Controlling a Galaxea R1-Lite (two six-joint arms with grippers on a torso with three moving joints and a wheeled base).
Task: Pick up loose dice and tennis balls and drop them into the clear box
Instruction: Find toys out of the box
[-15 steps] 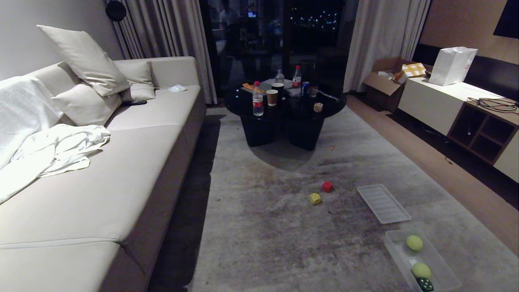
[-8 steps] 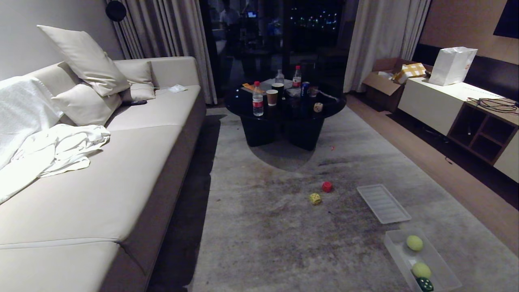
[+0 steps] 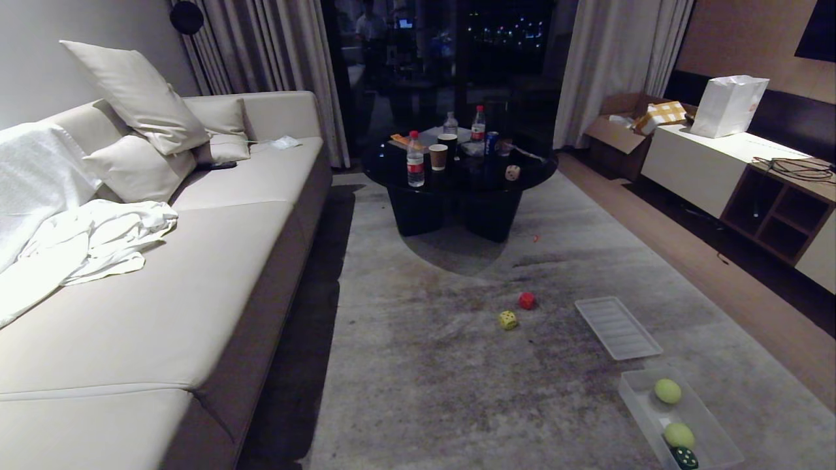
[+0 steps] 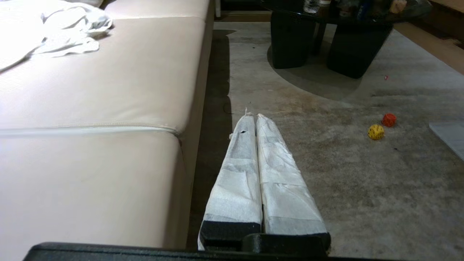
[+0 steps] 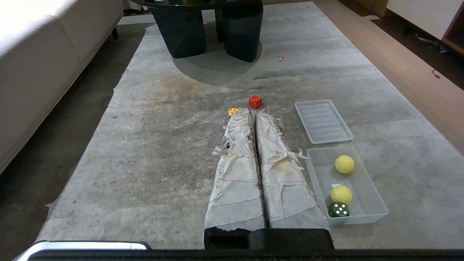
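Observation:
A yellow die (image 3: 507,320) and a red die (image 3: 526,300) lie loose on the grey rug. A beige die (image 3: 513,173) sits on the black coffee table (image 3: 392,171). The clear box (image 3: 631,390) stands on the rug at the near right, holding two tennis balls (image 3: 667,391) (image 3: 678,435) and a dark green die (image 3: 684,457). Neither arm shows in the head view. My left gripper (image 4: 252,116) hangs shut and empty beside the sofa. My right gripper (image 5: 252,111) is shut and empty, held over the rug short of the red die (image 5: 255,101), with the box (image 5: 375,203) beside it.
A flat ribbed clear lid (image 3: 616,327) lies on the rug just beyond the box. The long beige sofa (image 3: 196,261) runs along the left. Bottles and cups crowd the coffee table. A low white cabinet (image 3: 692,163) lines the right wall.

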